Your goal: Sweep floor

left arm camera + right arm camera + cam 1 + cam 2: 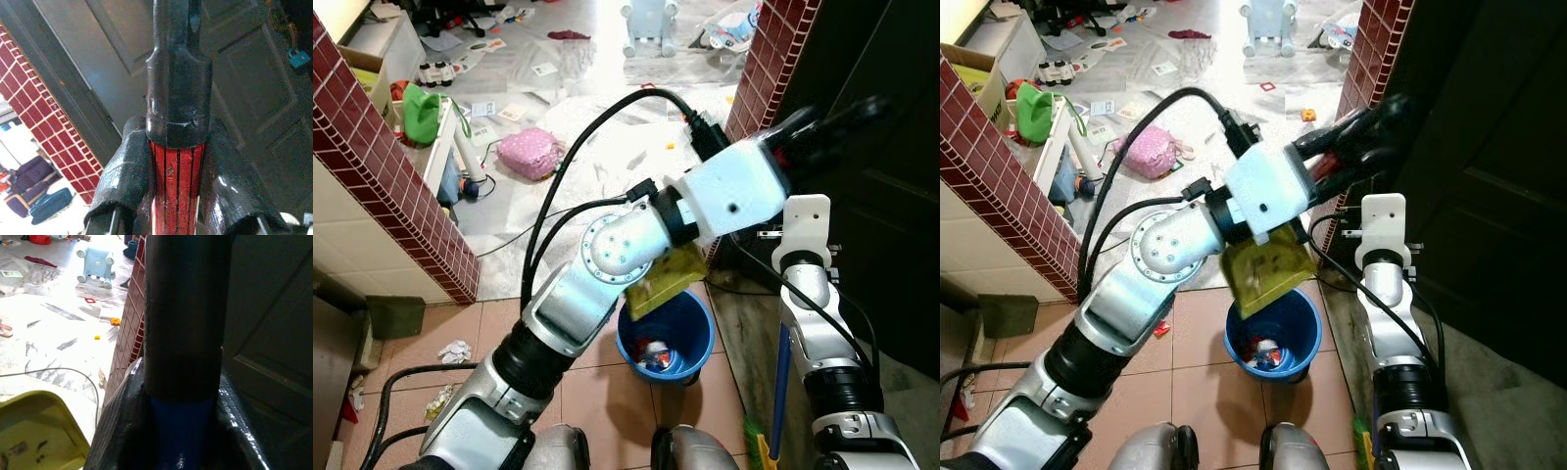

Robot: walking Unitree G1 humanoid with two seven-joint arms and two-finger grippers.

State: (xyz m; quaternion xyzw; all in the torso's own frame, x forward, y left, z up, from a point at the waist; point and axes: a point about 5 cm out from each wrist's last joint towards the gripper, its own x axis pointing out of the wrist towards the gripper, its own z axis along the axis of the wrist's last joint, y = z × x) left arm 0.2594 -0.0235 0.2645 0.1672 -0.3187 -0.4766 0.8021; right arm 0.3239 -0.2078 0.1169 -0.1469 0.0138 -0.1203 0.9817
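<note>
- Tipping over the blue bucket (690,328), the yellow-green dustpan (1268,266) hung from the left arm, its scoop angled down toward the bucket's mouth, where scraps of rubbish already lay
- The left gripper (177,161) had its two black fingers clamped on the dustpan's handle (177,98), red and ribbed where the fingers met it and black above
- The right gripper (182,406) was closed around the broom handle (782,377), blue below and black higher up; the broom stood near upright beside the dark door (1489,176), just right of the bucket
- The dustpan looked like light, stiff plastic, so it probably needed little force, though its long handle would let the scoop swing; the ribbed red part seemed the surest place to hold it
- The broom handle looked smooth and rigid, likely to slip or twist in the fingers if held loosely, and best gripped mid-shaft for control
- Crumpled paper (455,352) lay on the tiled floor (597,392) near the brick-patterned wall (401,186), so sweeping looked unfinished
- No brand, label or writing could be read on the dustpan, broom or bucket
</note>
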